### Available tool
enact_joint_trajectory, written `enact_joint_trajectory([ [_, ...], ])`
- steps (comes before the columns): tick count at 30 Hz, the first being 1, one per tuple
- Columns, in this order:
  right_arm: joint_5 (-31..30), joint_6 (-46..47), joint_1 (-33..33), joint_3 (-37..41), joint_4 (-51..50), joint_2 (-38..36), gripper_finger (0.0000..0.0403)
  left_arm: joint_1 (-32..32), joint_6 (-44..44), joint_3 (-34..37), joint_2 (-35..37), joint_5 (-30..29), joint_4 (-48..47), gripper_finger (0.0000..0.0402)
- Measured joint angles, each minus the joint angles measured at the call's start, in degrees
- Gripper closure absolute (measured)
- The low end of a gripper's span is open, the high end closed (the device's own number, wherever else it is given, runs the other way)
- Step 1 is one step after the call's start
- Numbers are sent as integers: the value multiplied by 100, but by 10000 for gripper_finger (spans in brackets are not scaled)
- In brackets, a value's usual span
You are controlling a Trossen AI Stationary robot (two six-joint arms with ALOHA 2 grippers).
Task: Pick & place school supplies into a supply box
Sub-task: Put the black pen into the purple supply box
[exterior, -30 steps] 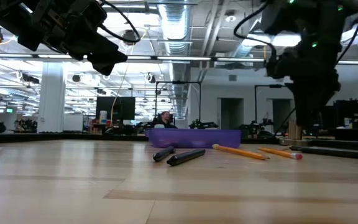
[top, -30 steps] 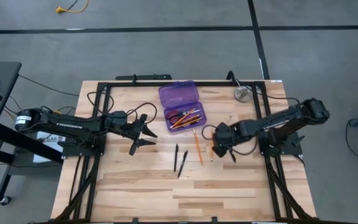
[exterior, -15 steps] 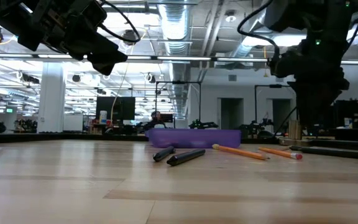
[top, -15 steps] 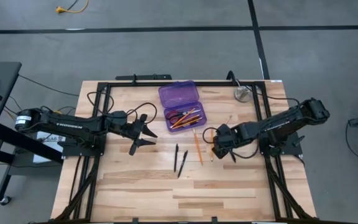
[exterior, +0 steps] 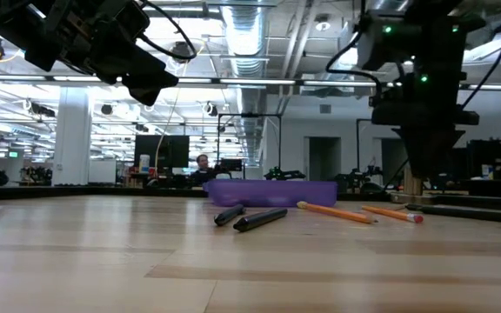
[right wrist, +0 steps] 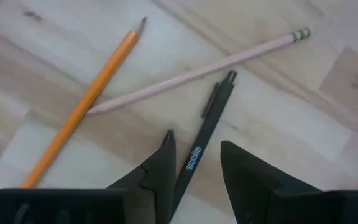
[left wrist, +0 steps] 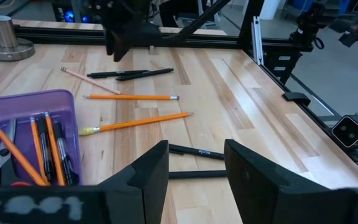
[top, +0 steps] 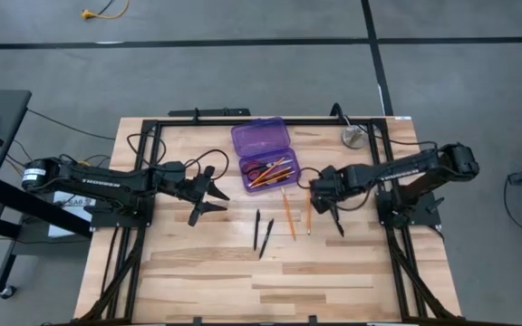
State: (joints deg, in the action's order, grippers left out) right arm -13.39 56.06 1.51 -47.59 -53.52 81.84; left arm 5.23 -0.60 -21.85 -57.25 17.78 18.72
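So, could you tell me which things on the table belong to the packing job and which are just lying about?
Belong to the job:
- purple supply box, already holding pencils, pens and scissors
- two orange pencils on the table
- two black pens side by side
- two black pens and pale pencil under the right gripper

Just lying about:
- grey metal disc near the far right corner

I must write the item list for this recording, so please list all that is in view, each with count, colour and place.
case: one, purple, open, table's far side
pencils and pens in case: several, orange and black
scissors: one, red handles, in case
loose pencils: two, orange, mid-table
pale pencil: one, near right gripper
pens: two, black, mid-table
pens: two, black, under right gripper
metal disc: one, grey, far right corner
table: one, wooden
left gripper: open, beside case
right gripper: open, above pens
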Motion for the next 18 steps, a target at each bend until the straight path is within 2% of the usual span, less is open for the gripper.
enact_joint_trajectory([
  [9, 115, -318, -544, 348, 133, 0, 275, 0, -24, 0, 0, -2, 0, 258],
  [18, 142, -359, -552, 705, 828, 2, 216, 0, -70, 0, 0, -4, 0, 258],
])
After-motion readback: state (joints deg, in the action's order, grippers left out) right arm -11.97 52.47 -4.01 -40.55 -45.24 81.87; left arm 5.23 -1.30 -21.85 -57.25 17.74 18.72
